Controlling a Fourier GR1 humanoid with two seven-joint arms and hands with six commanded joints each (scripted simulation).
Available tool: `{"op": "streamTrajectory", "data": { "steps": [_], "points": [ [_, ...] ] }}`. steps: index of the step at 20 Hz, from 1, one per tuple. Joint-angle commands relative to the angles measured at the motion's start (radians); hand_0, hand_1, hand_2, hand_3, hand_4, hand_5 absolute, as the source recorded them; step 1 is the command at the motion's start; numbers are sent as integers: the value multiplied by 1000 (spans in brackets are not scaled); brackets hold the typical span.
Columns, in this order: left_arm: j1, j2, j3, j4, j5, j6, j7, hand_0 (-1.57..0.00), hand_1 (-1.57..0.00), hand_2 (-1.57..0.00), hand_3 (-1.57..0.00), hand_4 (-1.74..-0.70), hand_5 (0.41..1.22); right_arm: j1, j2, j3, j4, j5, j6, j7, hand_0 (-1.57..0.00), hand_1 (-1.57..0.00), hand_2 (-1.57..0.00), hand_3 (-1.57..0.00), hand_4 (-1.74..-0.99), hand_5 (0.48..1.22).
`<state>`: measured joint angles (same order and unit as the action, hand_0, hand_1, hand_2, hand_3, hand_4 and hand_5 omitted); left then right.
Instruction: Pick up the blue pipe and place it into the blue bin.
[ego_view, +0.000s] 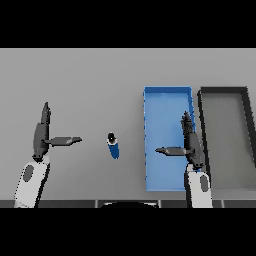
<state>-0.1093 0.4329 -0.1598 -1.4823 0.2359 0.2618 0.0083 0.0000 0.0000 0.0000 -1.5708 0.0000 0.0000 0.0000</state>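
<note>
Pipe: blue pipe (113, 146) stands upright left of blue bin (167, 139); likely light, stiff, slick. I'd pinch mid-barrel. My right hand (188, 146) and left hand (44, 136): fingers spread, empty.

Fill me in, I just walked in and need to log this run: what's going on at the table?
Nothing is being held yet. The blue pipe lies on the grey table, just left of the blue bin, which has a dark bin on its right. The left hand hovers left of the pipe, fingers straight. The right hand is over the blue bin's right side, also open.
</note>
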Motion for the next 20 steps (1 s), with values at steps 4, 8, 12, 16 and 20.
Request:
{"op": "streamTrajectory", "data": {
  "steps": [4,8,12,16,20],
  "points": [
    [-16,-7,-3,10,-5,4,1,1,1,1,1,-966,593,-15,-8,-10,12,-7,2,7,1,1,1,1,-1205,629],
    [16,91,-44,33,-25,-159,-107,1,1,1,1,-963,592,33,-117,30,-27,111,22,-127,1,1,1,1,-1201,628],
    [14,139,-62,68,-31,-257,-166,1,1,1,1,-961,595,79,-153,62,-99,156,36,-121,1,1,1,1,-1196,623],
    [48,177,-81,8,2,-342,-195,1,1,1,1,-976,584,76,-155,70,-100,166,38,-104,1,1,1,1,-1192,621],
    [92,221,-144,-83,1,-433,-175,1,1,1,1,-1048,535,71,-156,75,-79,177,39,-115,1,1,1,1,-1176,615]
  ]
}}
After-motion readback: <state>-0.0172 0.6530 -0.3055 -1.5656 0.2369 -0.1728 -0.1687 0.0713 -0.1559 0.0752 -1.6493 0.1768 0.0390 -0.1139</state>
